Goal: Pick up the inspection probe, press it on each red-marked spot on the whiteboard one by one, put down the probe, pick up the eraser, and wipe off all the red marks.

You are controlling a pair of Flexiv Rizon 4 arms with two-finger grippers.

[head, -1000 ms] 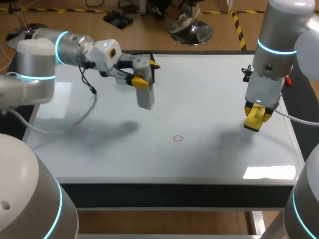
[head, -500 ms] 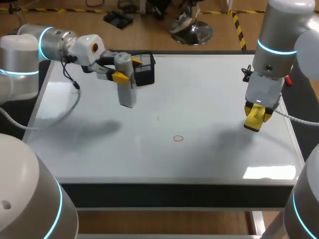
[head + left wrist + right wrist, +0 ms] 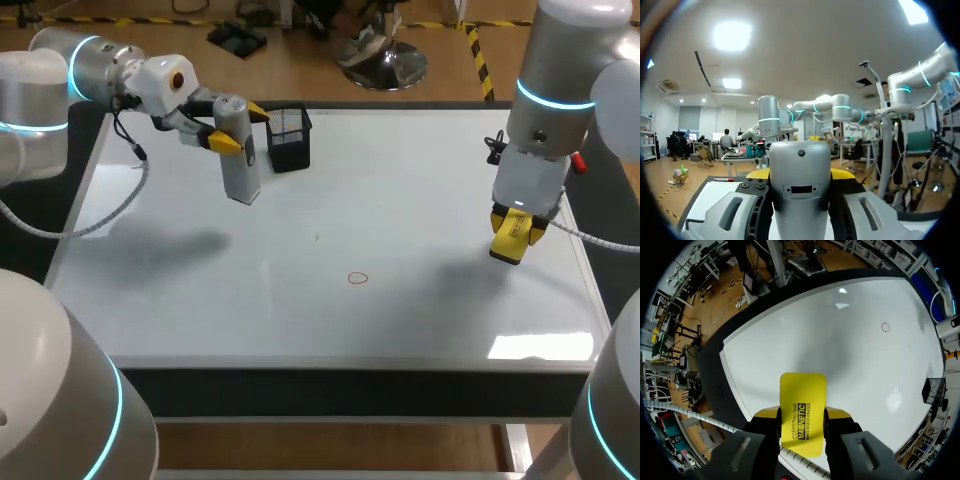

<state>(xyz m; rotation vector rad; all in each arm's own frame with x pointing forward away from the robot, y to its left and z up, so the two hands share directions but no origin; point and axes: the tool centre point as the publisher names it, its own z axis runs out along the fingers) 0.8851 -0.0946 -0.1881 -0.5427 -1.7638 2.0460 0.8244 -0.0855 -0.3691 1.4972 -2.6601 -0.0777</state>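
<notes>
My left gripper [image 3: 240,128] is shut on the grey inspection probe [image 3: 238,165], which hangs upright above the whiteboard's [image 3: 420,200] far left part, close beside the black basket [image 3: 290,138]. In the left wrist view the probe [image 3: 800,172] fills the space between the yellow fingertips [image 3: 844,174]. One small red circle mark [image 3: 357,278] lies near the board's middle front. My right gripper [image 3: 514,228] is shut on the yellow eraser [image 3: 511,238], held above the board's right side. The right wrist view shows the eraser [image 3: 801,405] between the fingers and the red mark [image 3: 885,327] far ahead.
A black mesh basket [image 3: 934,390] stands at the board's far edge, left of centre. The whiteboard's dark front rim [image 3: 350,378] runs along the near side. A faint dark speck [image 3: 317,238] sits on the board behind the red circle.
My left arm has swung left and toward the far edge with the probe, from over the board's middle to beside the basket. The right arm with the eraser has kept still.
</notes>
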